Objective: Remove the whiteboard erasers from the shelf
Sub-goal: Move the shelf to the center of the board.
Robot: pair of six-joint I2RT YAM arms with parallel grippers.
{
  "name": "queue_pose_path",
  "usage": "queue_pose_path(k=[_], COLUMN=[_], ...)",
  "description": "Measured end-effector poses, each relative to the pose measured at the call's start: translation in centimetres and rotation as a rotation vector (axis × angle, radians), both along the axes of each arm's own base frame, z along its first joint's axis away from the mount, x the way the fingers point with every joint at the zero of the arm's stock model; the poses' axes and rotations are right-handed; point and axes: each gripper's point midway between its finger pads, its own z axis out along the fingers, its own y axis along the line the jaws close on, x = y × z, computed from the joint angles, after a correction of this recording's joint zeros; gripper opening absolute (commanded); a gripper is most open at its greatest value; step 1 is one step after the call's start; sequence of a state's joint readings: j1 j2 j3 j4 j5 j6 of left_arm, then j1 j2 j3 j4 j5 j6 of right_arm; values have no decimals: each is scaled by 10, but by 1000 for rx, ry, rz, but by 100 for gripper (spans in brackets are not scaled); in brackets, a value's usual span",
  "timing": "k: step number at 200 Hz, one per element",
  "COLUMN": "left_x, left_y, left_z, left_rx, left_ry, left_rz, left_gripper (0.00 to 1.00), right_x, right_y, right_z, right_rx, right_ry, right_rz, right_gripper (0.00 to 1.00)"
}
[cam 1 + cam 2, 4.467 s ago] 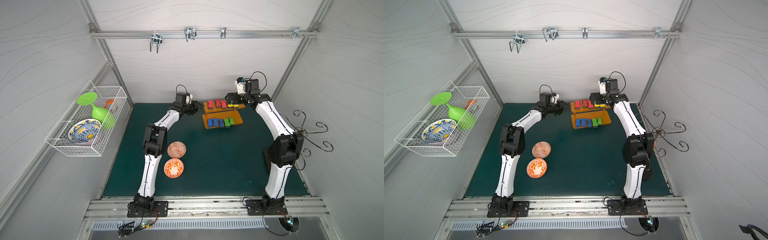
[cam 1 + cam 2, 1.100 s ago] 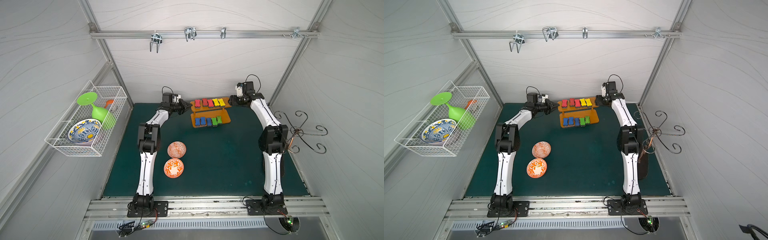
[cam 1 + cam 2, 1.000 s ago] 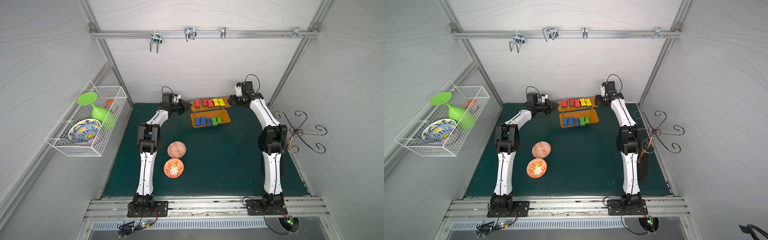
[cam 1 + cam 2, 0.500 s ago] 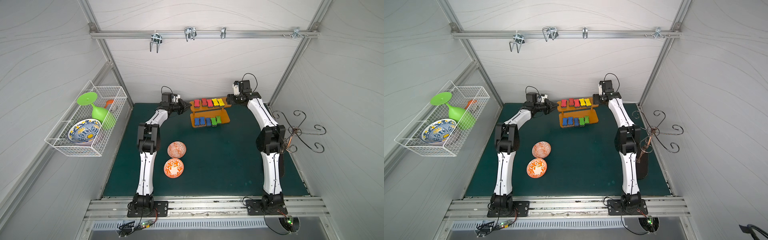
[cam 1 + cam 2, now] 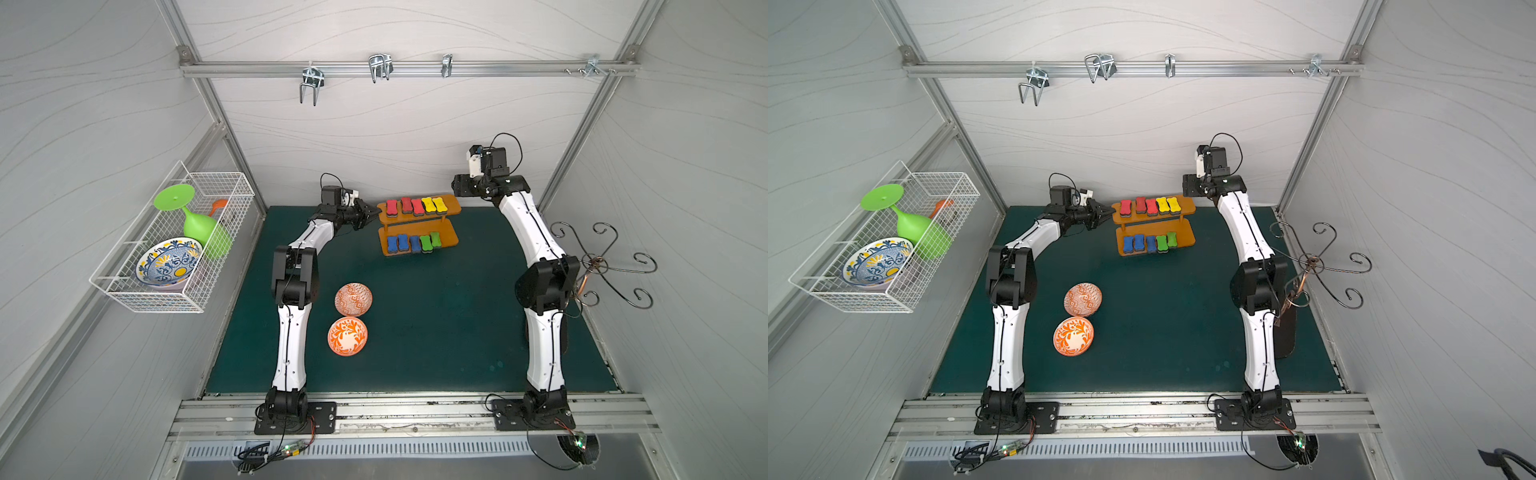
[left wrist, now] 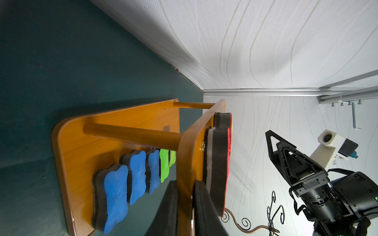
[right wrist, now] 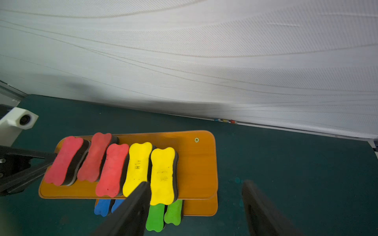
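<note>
The shelf (image 5: 451,205) (image 5: 1187,206) is a two-tier orange-brown stand at the back of the green mat. Whiteboard erasers lie on both boards: red (image 5: 405,206) and yellow (image 7: 162,175) ones on top, blue (image 6: 115,196) and green (image 7: 155,217) ones below. My left gripper (image 5: 371,214) (image 6: 185,183) is shut on the left edge of the top board, one finger above it and one below. My right gripper (image 5: 459,190) (image 7: 196,183) hangs open above the shelf's right end. One of its fingers (image 7: 139,196) is beside the rightmost yellow eraser, and nothing is between its fingers.
Two orange patterned bowls (image 5: 353,299) (image 5: 348,336) sit on the mat beside the left arm. A white wire basket (image 5: 174,291) on the left wall holds a green goblet and a blue bowl. A curly metal hook stand (image 5: 598,266) stands at the right edge.
The shelf has slid left with my left gripper shut on it. Over the last second my right gripper has risen slightly.
</note>
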State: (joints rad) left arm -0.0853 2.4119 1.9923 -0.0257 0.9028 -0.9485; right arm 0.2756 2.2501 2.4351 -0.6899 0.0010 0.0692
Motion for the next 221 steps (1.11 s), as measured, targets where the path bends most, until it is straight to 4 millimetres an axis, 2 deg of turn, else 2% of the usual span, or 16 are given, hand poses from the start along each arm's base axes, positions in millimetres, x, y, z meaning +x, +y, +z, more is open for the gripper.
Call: queue_pose_path(k=[37, 56, 83, 112, 142, 180, 221], left_x=[-5, -6, -4, -3, -2, -2, -3], left_y=[12, 20, 31, 37, 38, 38, 38], left_z=[0, 0, 0, 0, 0, 0, 0], left_rx=[1, 0, -1, 0, 1, 2, 2], left_ry=[9, 12, 12, 6, 5, 3, 3], left_rz=[15, 26, 40, 49, 50, 49, 49], left_gripper=[0, 0, 0, 0, 0, 0, 0], right_x=[-6, -6, -1, 7, 12, 7, 6], right_y=[20, 29, 32, 27, 22, 25, 27], right_z=[7, 4, -14, -42, -64, -78, -82], right_rx=[-2, 0, -7, -13, -3, 42, 66], right_ry=[-18, -16, 12, 58, 102, 156, 175], right_rz=[36, 51, 54, 38, 32, 53, 51], right_gripper=[71, 68, 64, 59, 60, 68, 68])
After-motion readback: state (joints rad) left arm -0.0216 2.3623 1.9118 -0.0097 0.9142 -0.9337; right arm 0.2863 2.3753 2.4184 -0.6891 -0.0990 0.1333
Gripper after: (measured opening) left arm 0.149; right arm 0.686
